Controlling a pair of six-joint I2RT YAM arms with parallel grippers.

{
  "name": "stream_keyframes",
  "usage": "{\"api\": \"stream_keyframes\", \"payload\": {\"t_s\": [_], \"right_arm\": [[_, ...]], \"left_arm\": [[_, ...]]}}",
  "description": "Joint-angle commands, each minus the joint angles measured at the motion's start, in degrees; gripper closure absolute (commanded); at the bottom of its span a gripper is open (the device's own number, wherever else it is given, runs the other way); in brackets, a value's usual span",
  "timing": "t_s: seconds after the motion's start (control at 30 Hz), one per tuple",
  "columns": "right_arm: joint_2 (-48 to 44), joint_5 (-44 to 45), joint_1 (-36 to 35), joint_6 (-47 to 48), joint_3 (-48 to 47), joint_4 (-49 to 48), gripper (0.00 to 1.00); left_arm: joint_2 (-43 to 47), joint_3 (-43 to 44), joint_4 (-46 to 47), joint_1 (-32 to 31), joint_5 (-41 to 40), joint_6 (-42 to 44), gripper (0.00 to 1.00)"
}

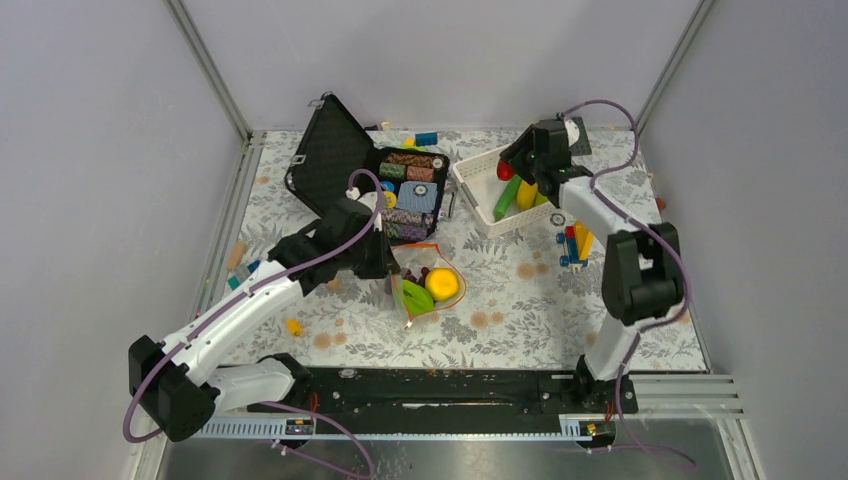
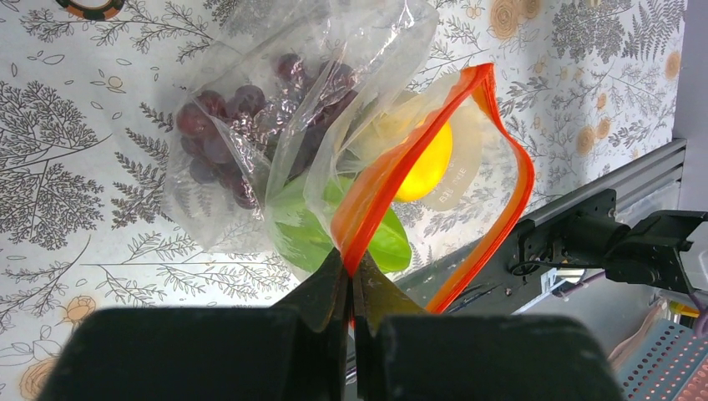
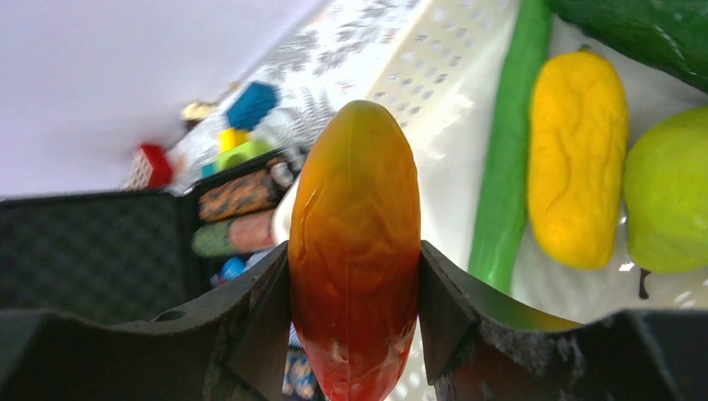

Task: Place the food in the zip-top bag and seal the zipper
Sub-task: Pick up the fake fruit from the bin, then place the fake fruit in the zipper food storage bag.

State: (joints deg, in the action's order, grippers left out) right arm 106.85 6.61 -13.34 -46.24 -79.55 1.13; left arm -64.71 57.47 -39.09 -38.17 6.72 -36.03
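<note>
The clear zip-top bag [image 1: 428,283] lies mid-table with its mouth open; it shows in the left wrist view [image 2: 250,109] too. Inside are purple grapes [image 2: 221,121], a green piece [image 2: 305,230] and an orange-yellow ball [image 2: 427,163]. My left gripper [image 2: 351,271] is shut on the red-orange zipper strip [image 2: 392,180] and holds that side of the mouth up. My right gripper [image 3: 355,284] is shut on the red-orange mango [image 3: 355,242], held over the left end of the white lattice basket [image 1: 474,175], where a green cucumber [image 3: 501,167], a yellow piece [image 3: 578,159] and a green pear [image 3: 668,196] lie.
An open black case [image 1: 340,160] with colourful chip stacks stands at the back left of the bag. Toy bricks [image 1: 575,245] lie right of the basket, and small pieces [image 1: 293,326] lie at the left. The black rail [image 1: 450,385] runs along the near edge.
</note>
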Motion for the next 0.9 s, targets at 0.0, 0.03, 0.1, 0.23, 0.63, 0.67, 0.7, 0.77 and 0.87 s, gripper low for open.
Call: {"api": "stream_keyframes", "payload": {"t_s": [0.0, 0.03, 0.1, 0.23, 0.63, 0.67, 0.7, 0.77, 0.87], "right_arm": [[-12.18, -9.64, -0.05, 7.4, 7.68, -9.9, 0.76], [-14.8, -11.68, -0.25, 8.69, 9.67, -10.63, 0.76], [-19.9, -16.46, -0.87, 12.44, 13.11, -11.34, 0.76], [-31.25, -24.13, -4.47, 18.12, 21.2, -14.02, 0.76], [-50.27, -33.53, -23.2, 25.87, 35.2, -12.81, 0.76], [-50.17, -33.61, -24.89, 26.11, 35.65, -12.65, 0.75], [-49.86, -33.64, -26.35, 26.5, 35.77, -12.3, 0.75], [-48.45, -33.89, -29.56, 28.11, 35.3, -11.1, 0.75], [-44.93, -33.35, -32.87, 28.7, 34.18, -10.75, 0.75]], "left_arm": [[0.55, 0.0, 3.4, 0.33, 0.74, -0.27, 1.0], [0.61, 0.01, 3.47, 0.31, 0.68, -0.27, 1.0], [0.86, -0.16, 3.76, 0.29, 0.75, -0.33, 1.0], [1.32, -0.24, 3.84, 0.36, 0.85, -0.27, 1.0], [3.16, -0.86, 4.11, 0.31, 2.59, -0.19, 1.0], [3.25, -0.91, 4.11, 0.24, 2.56, -0.18, 1.0], [3.31, -0.8, 4.11, 0.27, 2.58, -0.11, 1.0], [3.41, -0.64, 4.11, 0.22, 2.75, 0.0, 1.0], [3.51, -0.61, 4.11, 0.2, 3.07, 0.03, 1.0]]}}
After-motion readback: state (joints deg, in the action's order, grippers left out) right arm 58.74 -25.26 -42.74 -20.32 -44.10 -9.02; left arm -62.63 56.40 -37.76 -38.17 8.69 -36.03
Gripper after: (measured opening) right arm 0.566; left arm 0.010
